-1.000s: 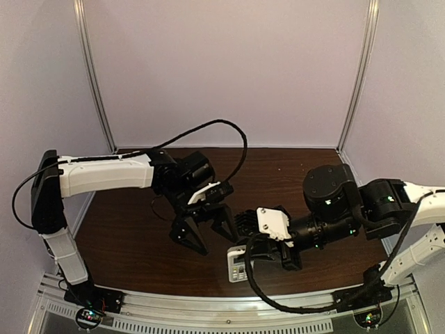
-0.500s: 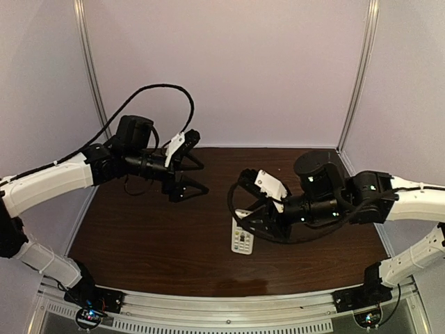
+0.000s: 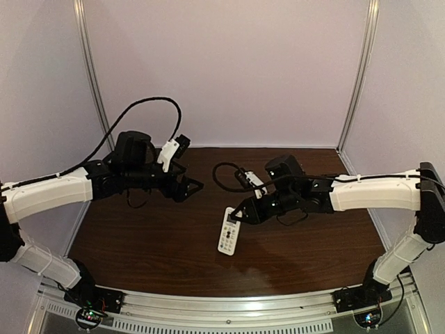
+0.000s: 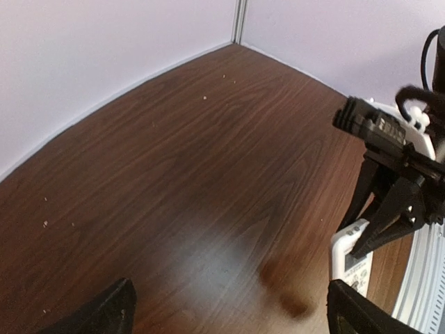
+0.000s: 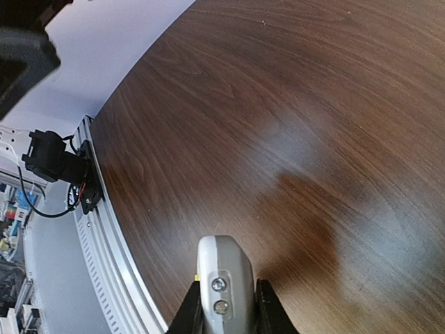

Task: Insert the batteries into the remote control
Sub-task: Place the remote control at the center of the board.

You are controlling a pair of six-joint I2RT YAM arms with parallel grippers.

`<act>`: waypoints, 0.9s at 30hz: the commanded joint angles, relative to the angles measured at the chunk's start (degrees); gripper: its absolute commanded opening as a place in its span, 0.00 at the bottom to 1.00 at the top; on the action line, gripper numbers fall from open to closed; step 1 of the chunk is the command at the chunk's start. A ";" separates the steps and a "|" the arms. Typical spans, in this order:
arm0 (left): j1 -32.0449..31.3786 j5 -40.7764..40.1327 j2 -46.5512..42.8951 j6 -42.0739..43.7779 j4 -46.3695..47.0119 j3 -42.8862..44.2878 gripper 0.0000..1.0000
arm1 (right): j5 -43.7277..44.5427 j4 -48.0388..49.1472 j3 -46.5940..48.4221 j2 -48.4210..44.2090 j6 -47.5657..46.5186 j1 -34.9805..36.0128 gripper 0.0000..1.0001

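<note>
Dark brown wood-grain desk (image 3: 174,236), kinda glossy, with a pale patch of glare (image 4: 222,257) and a few tiny white specks (image 4: 204,98) scattered toward the back. Plain lavender walls (image 3: 229,69) box it in, with metal posts (image 3: 92,76) in the back corners. A ribbed aluminium rail (image 3: 222,321) runs along the near edge.
</note>
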 commanded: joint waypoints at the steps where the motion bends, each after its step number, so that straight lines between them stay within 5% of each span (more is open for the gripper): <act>1: -0.12 -2.85 -1.32 -4.83 5.34 -4.71 0.97 | -7.46 9.87 -0.84 4.97 6.08 -3.15 0.03; 12: -0.08 -4.44 -1.11 -4.89 4.45 -6.11 0.97 | -16.26 12.16 5.77 20.03 4.96 -5.93 0.03; 27: -0.12 -6.71 -0.93 -7.10 5.61 -7.70 0.97 | -17.52 8.35 13.15 30.65 0.06 -9.78 0.25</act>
